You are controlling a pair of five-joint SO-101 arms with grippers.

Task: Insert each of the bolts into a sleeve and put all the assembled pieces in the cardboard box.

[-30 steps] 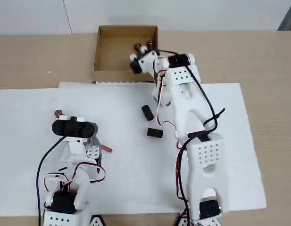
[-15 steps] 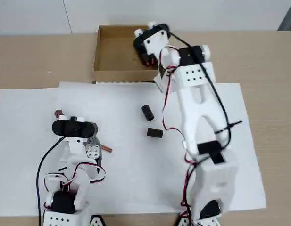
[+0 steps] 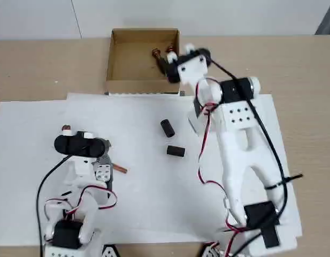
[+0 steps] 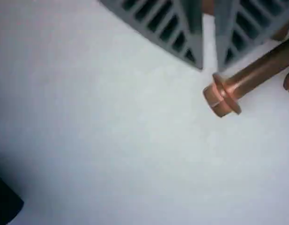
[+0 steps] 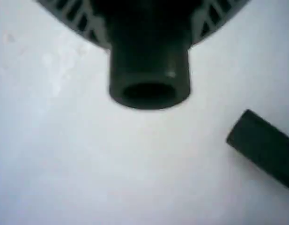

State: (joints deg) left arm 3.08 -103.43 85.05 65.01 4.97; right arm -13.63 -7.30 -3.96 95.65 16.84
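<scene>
Looking out from the left gripper (image 4: 208, 65) for the bolt (image 4: 249, 75): right there, flat on the paper (image 3: 47, 118), just past the fingertips and a little off to one side. Not between the fingers. So close to one tip that touching or not cannot be told. Flat head nearest the tips, long stem slanting away from them. Lies more along the way the fingers close than across it, so a turn of the wrist looks needed before any pinch. Fingers almost together, only a thin slit, holding nothing; probably must open wider first, then slide over the stem. Best to pinch near the head, most likely, leaving the far end free to go into a hole. Far nearer to this gripper than to the right gripper (image 5: 149, 21), so a job for the left arm. Over on the right side: squeezed on a black sleeve (image 5: 149, 77), open hole facing out past the tips. From above, stretched far away to the edge of the box (image 3: 133, 60), with what look like two done pieces (image 3: 155, 52) inside. Two loose sleeves (image 3: 167, 127) on the paper, out between both grippers, well apart from the bolt. One spare bolt (image 3: 66, 128) back behind the left gripper, by the arm's black motor.
</scene>
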